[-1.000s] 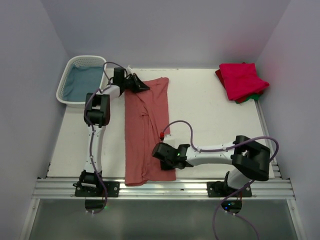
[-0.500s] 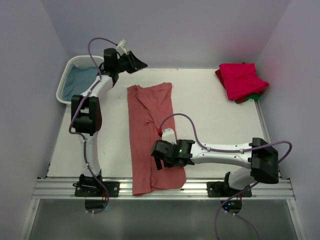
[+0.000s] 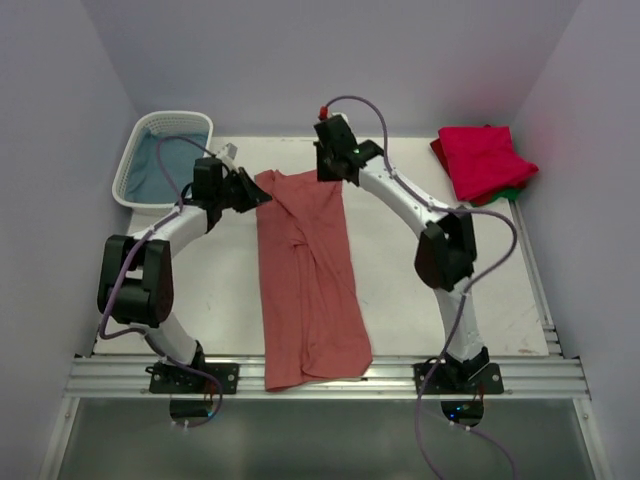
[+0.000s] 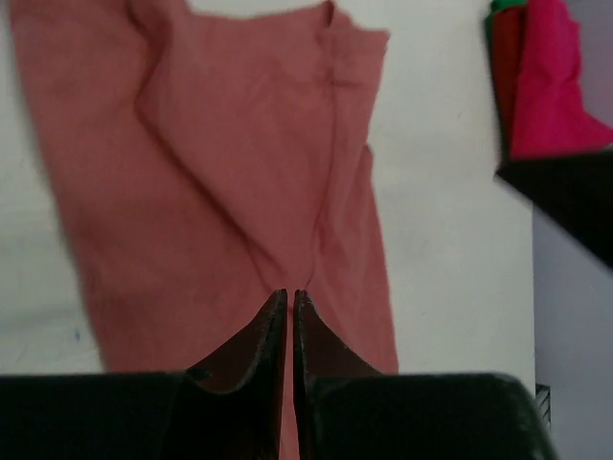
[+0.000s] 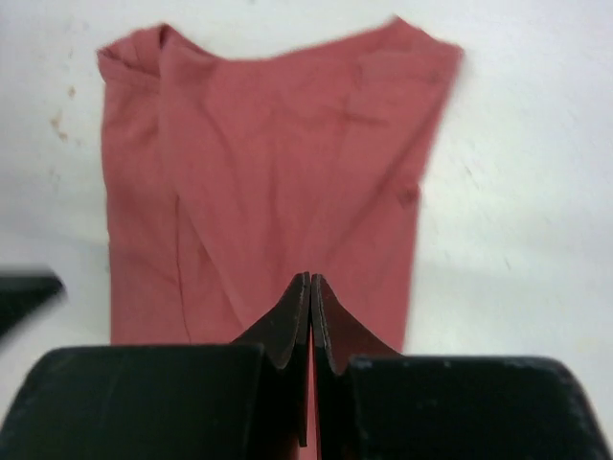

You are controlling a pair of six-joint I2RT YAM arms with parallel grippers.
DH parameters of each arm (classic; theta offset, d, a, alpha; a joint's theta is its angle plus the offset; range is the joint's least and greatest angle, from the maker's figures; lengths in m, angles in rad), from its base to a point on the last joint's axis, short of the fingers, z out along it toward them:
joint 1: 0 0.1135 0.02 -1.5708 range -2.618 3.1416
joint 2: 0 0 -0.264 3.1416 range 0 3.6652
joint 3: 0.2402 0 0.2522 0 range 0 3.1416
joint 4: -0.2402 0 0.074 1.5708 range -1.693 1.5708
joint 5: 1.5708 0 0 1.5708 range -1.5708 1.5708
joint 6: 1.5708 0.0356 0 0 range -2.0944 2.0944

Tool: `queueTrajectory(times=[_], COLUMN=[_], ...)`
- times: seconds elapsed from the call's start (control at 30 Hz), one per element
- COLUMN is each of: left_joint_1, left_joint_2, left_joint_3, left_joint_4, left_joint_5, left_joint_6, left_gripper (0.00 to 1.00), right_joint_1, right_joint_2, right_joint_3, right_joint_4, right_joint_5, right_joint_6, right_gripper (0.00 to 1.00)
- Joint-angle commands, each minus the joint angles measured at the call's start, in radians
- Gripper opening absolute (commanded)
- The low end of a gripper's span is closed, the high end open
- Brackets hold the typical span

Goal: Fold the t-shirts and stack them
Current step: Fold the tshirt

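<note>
At the far end of the tabletop (image 3: 430, 250) both arms reach to the top edge of the salmon shirt (image 3: 305, 270). Shirt lies mid-tabletop as a long strip, already folded lengthwise, running from the far side to the near edge. Left pincer (image 3: 255, 192) at its far-left corner, right pincer (image 3: 335, 175) at its far-right corner. Both wrist views: fingers (image 4: 273, 331) pressed together, hairline slit only, a sliver of red in it. Neither has a pinch of cloth; both are raised above the shirt. Judgement: one corner per pincer would keep the edge taut and level, so the far end could be carried toward the near hem for a crosswise fold. Crimson shirt (image 3: 485, 158) sits folded at far right on top of the green shirt (image 3: 515, 192), well apart from the strip; that is the stack to join. Risk: lengthwise flap may slide open if the corners rise unevenly. Basket (image 3: 135, 165) at far left, blue cloth inside.
</note>
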Motion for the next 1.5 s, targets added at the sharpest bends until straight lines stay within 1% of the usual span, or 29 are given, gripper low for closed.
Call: queueTrajectory(times=[0.0, 0.07, 0.1, 0.13, 0.23, 0.3, 0.33, 0.4, 0.47, 0.5, 0.53, 0.57, 0.6, 0.63, 0.67, 0.77, 0.8, 0.83, 0.93, 1.0, 1.13, 1.2, 1.23, 1.27, 1.37, 1.47], left_joint_1=[-0.007, -0.013, -0.014, -0.016, -0.023, -0.030, -0.031, -0.034, -0.036, -0.039, -0.039, -0.040, -0.040, -0.040, -0.040, -0.042, -0.042, -0.043, -0.042, -0.042, -0.042, -0.042, -0.042, -0.042, -0.043, -0.042], left_joint_2=[-0.137, -0.177, -0.186, -0.201, -0.211, -0.206, -0.194, -0.180, -0.172, -0.174, -0.177, -0.180, -0.181, -0.178, -0.175, -0.157, -0.152, -0.154, -0.165, -0.162, -0.116, -0.097, -0.094, -0.089, -0.068, -0.074], left_joint_3=[-0.117, -0.143, -0.170, -0.183, -0.224, -0.247, -0.253, -0.270, -0.296, -0.306, -0.313, -0.327, -0.333, -0.338, -0.341, -0.355, -0.359, -0.372, -0.390, -0.393, -0.358, -0.358, -0.369, -0.370, -0.370, -0.379], left_joint_4=[0.010, -0.010, -0.007, -0.007, 0.006, 0.016, 0.017, 0.025, 0.048, 0.055, 0.062, 0.072, 0.078, 0.086, 0.088, 0.115, 0.121, 0.129, 0.143, 0.145, 0.103, 0.118, 0.134, 0.153, 0.163, 0.167], left_joint_5=[-0.051, -0.080, -0.077, -0.075, -0.071, -0.077, -0.077, -0.071, -0.065, -0.063, -0.063, -0.063, -0.064, -0.061, -0.060, -0.038, -0.034, -0.031, -0.037, -0.058, -0.103, -0.095, -0.086, -0.081, -0.060, -0.063], left_joint_6=[0.033, 0.050, 0.053, 0.053, 0.051, 0.048, 0.045, 0.040, 0.039, 0.036, 0.036, 0.036, 0.036, 0.034, 0.036, 0.022, 0.014, 0.011, 0.010, 0.014, 0.020, 0.004, -0.006, -0.012, -0.019, -0.019], left_gripper=[0.09, 0.08, 0.08, 0.08, 0.07, 0.07, 0.07, 0.05, 0.04, 0.04, 0.04, 0.04, 0.04, 0.04, 0.04, 0.03, 0.02, 0.02, 0.02, 0.03, 0.02, 0.02, 0.02, 0.02, 0.01, 0.01], right_joint_1=[-0.054, -0.072, -0.085, -0.091, -0.114, -0.127, -0.130, -0.139, -0.141, -0.139, -0.139, -0.136, -0.133, -0.131, -0.124, -0.104, -0.096, -0.089, -0.065, -0.053, -0.050, -0.042, -0.036, -0.024, -0.013, -0.012], right_joint_2=[0.317, 0.416, 0.454, 0.485, 0.487, 0.502, 0.525, 0.544, 0.548, 0.541, 0.531, 0.504, 0.493, 0.487, 0.488, 0.522, 0.551, 0.560, 0.576, 0.576, 0.564, 0.565, 0.570, 0.574, 0.600, 0.602], right_joint_3=[0.369, 0.567, 0.596, 0.602, 0.515, 0.499, 0.514, 0.525, 0.530, 0.521, 0.489, 0.469, 0.452, 0.444, 0.452, 0.520, 0.537, 0.565, 0.561, 0.554, 0.530, 0.534, 0.547, 0.556, 0.593, 0.587], right_joint_4=[-0.108, -0.151, -0.147, -0.103, 0.018, 0.034, 0.034, 0.039, 0.037, 0.040, 0.053, 0.063, 0.076, 0.071, 0.064, 0.004, -0.028, -0.041, -0.055, -0.059, -0.050, -0.050, -0.062, -0.070, -0.104, -0.105], right_joint_5=[-0.299, -0.378, -0.410, -0.458, -0.564, -0.599, -0.654, -0.717, -0.750, -0.756, -0.754, -0.753, -0.751, -0.741, -0.721, -0.708, -0.692, -0.684, -0.656, -0.639, -0.618, -0.616, -0.607, -0.581, -0.541, -0.489], right_joint_6=[-0.150, -0.158, -0.155, -0.141, -0.109, -0.104, -0.103, -0.101, -0.110, -0.122, -0.129, -0.136, -0.151, -0.161, -0.171, -0.205, -0.219, -0.230, -0.256, -0.268, -0.271, -0.282, -0.291, -0.299, -0.330, -0.340], right_gripper=[0.00, 0.00, 0.00, 0.00, 0.00, 0.00, 0.00, 0.00, 0.00, 0.07, 0.40, 0.48, 0.59, 0.63, 0.64, 0.65, 0.64, 0.61, 0.56, 0.51, 0.48, 0.49, 0.54, 0.57, 0.58, 0.57])
